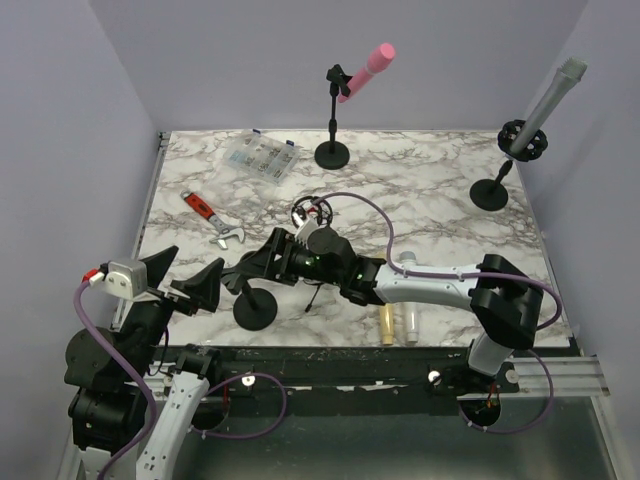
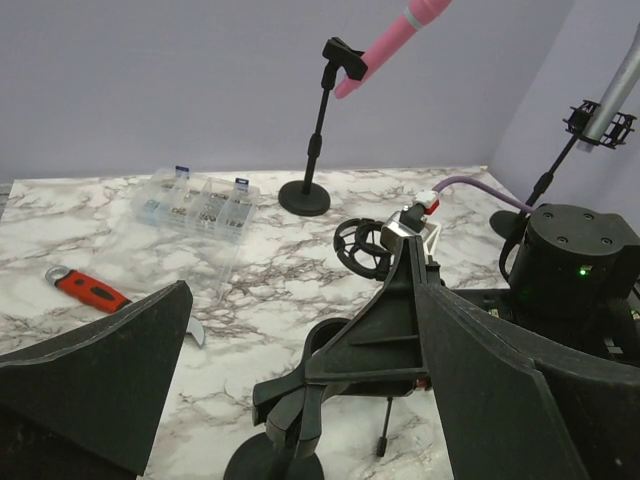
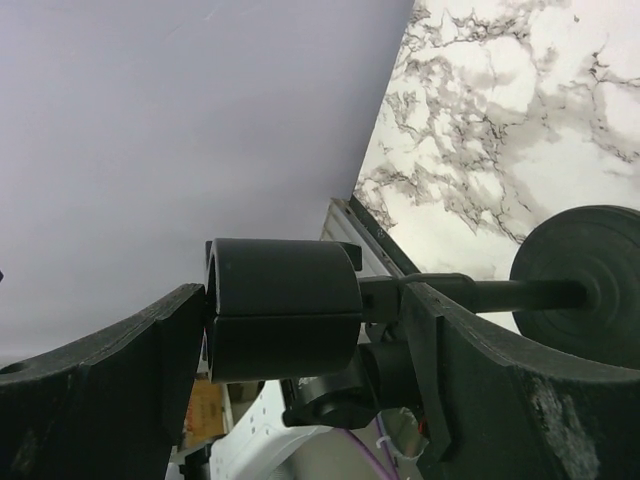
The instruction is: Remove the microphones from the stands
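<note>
A pink microphone (image 1: 366, 70) (image 2: 395, 45) sits tilted in the clip of a black stand (image 1: 332, 152) at the back. A grey microphone (image 1: 548, 100) (image 2: 622, 80) sits in a ring mount on a second stand (image 1: 491, 193) at the right. A third small black stand (image 1: 257, 310) (image 2: 262, 465) (image 3: 585, 300) at the near left carries no microphone. My right gripper (image 1: 250, 268) (image 3: 305, 310) is shut on its clip (image 3: 285, 305) (image 2: 290, 405). My left gripper (image 1: 185, 275) (image 2: 300, 300) hangs open just left of that stand, holding nothing.
A red-handled wrench (image 1: 212, 218) (image 2: 88, 290) and a clear plastic parts box (image 1: 258, 155) (image 2: 195, 205) lie at the left. A loose black ring mount (image 1: 313, 212) (image 2: 362, 247) lies mid-table. A beige tube (image 1: 386, 325) and a white tube (image 1: 411, 322) lie near the front edge.
</note>
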Available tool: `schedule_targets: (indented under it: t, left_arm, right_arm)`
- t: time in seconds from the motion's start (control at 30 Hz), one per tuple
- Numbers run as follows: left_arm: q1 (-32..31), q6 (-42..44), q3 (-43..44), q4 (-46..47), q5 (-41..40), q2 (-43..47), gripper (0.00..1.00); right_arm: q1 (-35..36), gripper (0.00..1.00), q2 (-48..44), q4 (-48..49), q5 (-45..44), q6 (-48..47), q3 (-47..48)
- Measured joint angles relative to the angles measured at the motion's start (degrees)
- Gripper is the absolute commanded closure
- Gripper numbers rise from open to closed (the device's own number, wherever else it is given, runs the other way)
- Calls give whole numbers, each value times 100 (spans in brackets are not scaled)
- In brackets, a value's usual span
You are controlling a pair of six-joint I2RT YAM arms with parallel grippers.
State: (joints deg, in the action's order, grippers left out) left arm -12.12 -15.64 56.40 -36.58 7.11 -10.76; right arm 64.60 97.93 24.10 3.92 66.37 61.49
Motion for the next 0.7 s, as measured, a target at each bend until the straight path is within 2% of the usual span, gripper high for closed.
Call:
schedule_targets:
  t: [0.27,0.53,0.63,0.7]
  left_arm:
    - [0,-15,-44,4,0,0,2]
    - [0,-31,-107,59,4,-33,2]
    - [0,-31,-164,96,4,-48,2]
    - [0,-31,-216,122,2,-55,2]
  right_arm:
    - [2,0,2,-732,-28,-671,518]
    - [22,0,0,-2293,-542,-2020,1917]
    - [-24,0,-101,-2671,-1027,-2474,2428]
    - [-79,1,-354,-2804,-1624,-2798,2452]
